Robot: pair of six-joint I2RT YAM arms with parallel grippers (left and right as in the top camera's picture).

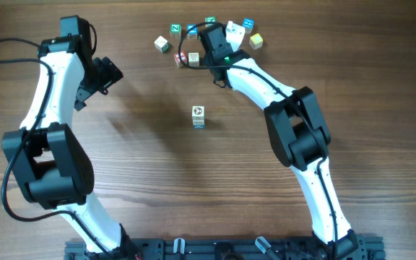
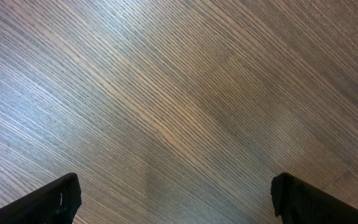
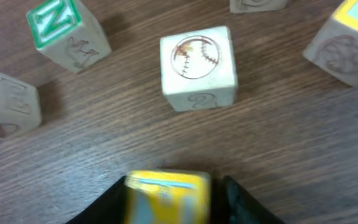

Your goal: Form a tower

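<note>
The right claw [image 3: 169,205] clenches a yellow-trimmed cube [image 3: 166,186] among the loose cubes [image 1: 162,44] at the table's [image 1: 143,159] twelve o'clock, likely the next storey. The tower [image 1: 198,117] stands mid-table, at that claw's six o'clock. The left claw [image 2: 173,199] gapes empty at ten o'clock, probably to keep clear.

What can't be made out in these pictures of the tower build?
Overhead: the tower is too small to count its cubes or read their marks, and neither wrist view shows it.
Right wrist: the yellow cube is blurred and cut by the bottom edge, so it is unclear whether the right gripper clamps it yet.
Right wrist: the cube at the top edge is cropped, its face unseen.
</note>
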